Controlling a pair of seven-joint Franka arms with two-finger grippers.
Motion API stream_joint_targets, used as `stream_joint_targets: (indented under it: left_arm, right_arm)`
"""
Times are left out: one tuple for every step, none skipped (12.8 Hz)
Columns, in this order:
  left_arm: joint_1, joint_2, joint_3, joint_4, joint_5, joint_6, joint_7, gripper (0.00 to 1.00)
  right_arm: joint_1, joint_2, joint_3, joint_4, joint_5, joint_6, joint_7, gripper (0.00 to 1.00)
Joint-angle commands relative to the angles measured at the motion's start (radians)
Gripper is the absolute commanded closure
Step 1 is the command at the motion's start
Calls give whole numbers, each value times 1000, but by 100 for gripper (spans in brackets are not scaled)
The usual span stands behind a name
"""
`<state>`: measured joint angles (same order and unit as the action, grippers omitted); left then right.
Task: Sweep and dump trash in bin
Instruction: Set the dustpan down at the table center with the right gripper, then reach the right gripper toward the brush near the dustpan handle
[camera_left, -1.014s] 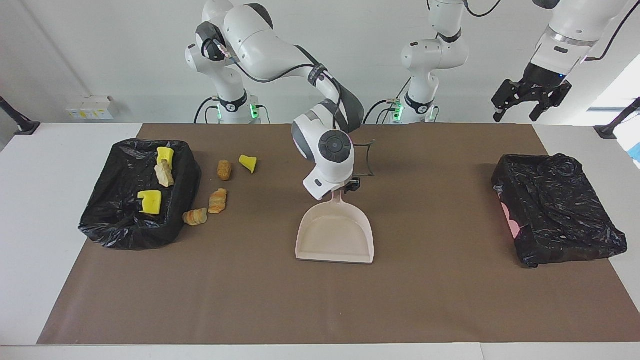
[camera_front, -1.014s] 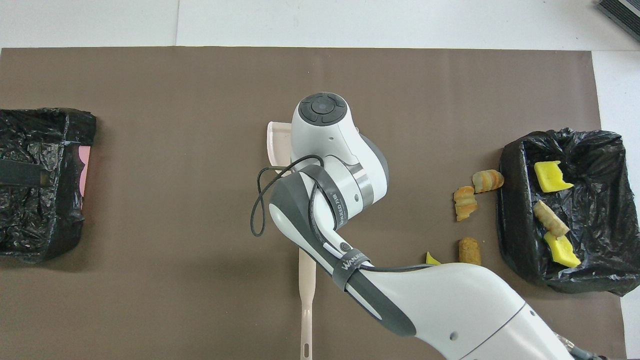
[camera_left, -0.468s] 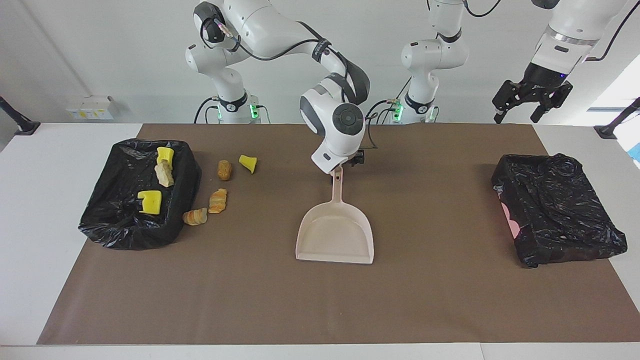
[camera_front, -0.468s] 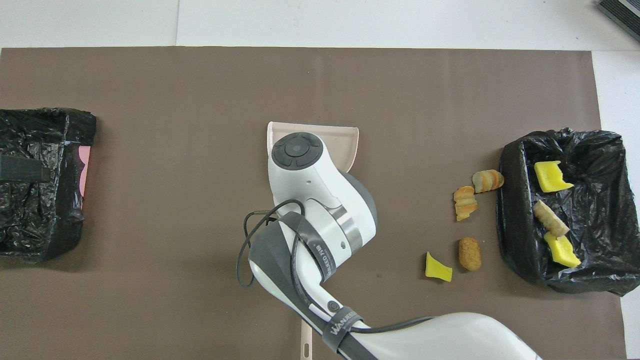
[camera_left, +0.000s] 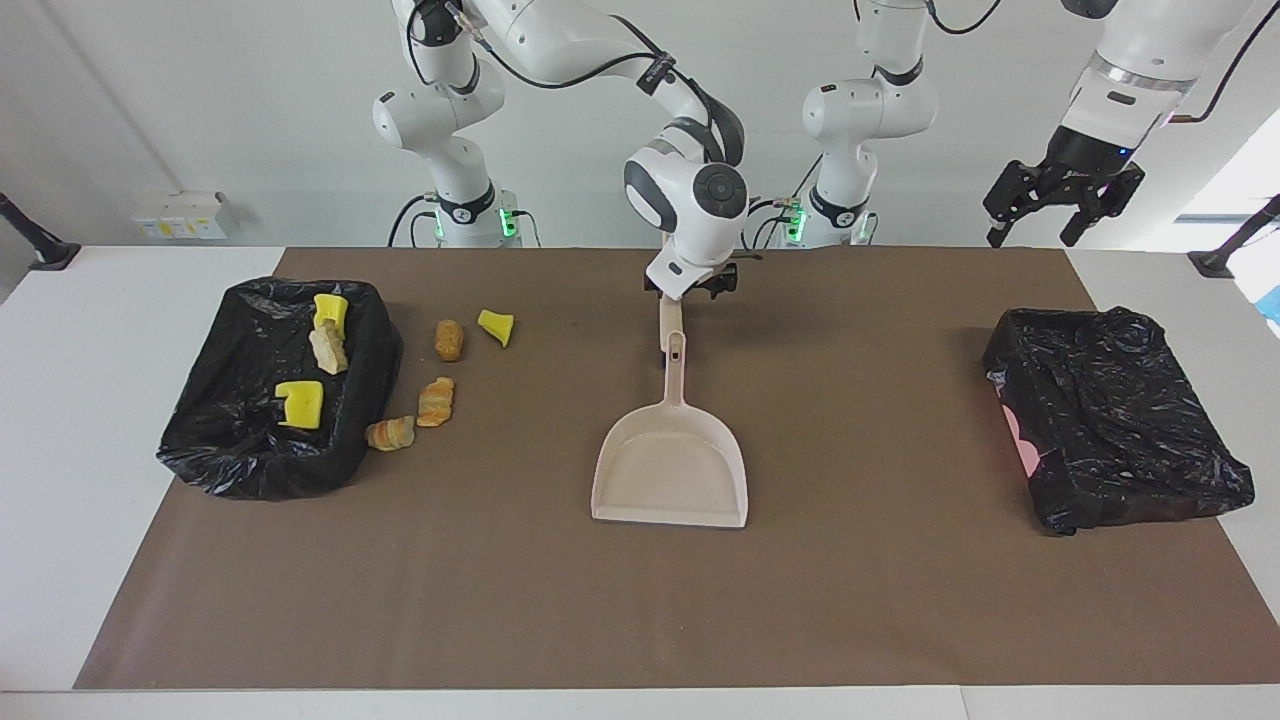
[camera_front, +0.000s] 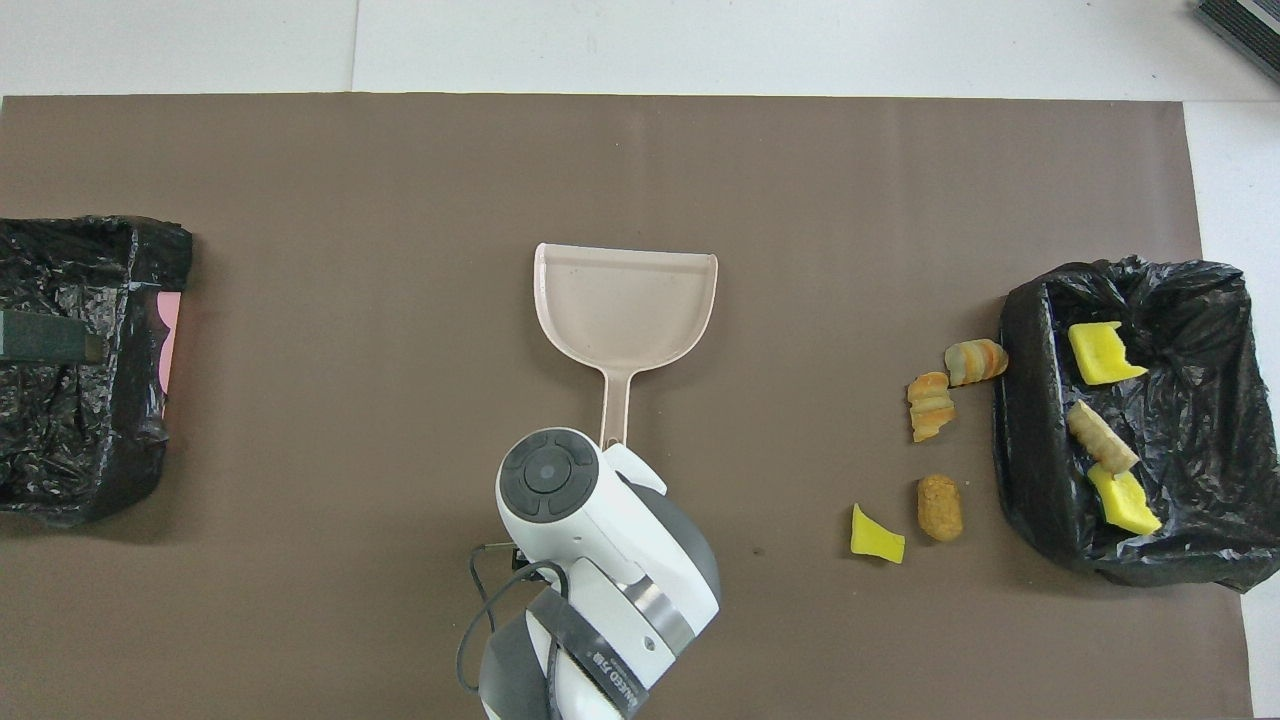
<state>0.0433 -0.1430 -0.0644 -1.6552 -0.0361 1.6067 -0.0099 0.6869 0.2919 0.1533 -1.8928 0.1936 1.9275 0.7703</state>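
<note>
Several scraps of trash lie on the brown mat beside the black-bagged bin: two croissant lumps, a brown lump and a yellow sponge chunk. Three more scraps rest inside the bin. The beige dustpan lies flat at mid-table, its handle pointing toward the robots. My right gripper hangs open just above the handle's end, holding nothing. My left gripper waits open, high over the left arm's end of the table.
A second bin wrapped in a black bag, with a bit of pink showing, stands at the left arm's end of the table. The brown mat covers most of the white table.
My right gripper has let go of the dustpan handle and drawn back toward the robots. The dustpan stays put. The left arm has not moved.
</note>
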Motion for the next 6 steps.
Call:
stream_joint_targets:
  left_arm:
    - [-3,-9,0,-14,-11,9,11,0]
    - [-3,-9,0,-14,-11,7,10,0]
    - [-3,-9,0,-15,-13,9,11,0]
    - [-3,-9,0,-17,-11,9,14,0]
    - [-3,-9,0,-18,-11,9,14,0]
    - [-3,-15,-3,-26,-13,7,10,0]
  right_arm:
    - [28,-131,2,-222,52,146,49,0]
    - [33,-149,3,-264,73,169,70,0]
    - [33,-160,3,-285,108,179,76,0]
    - [37,-169,3,-304,121,188,76,0]
    - [48,-175,3,-310,122,195,72,0]
    - [62,-178,3,-312,122,197,60,0]
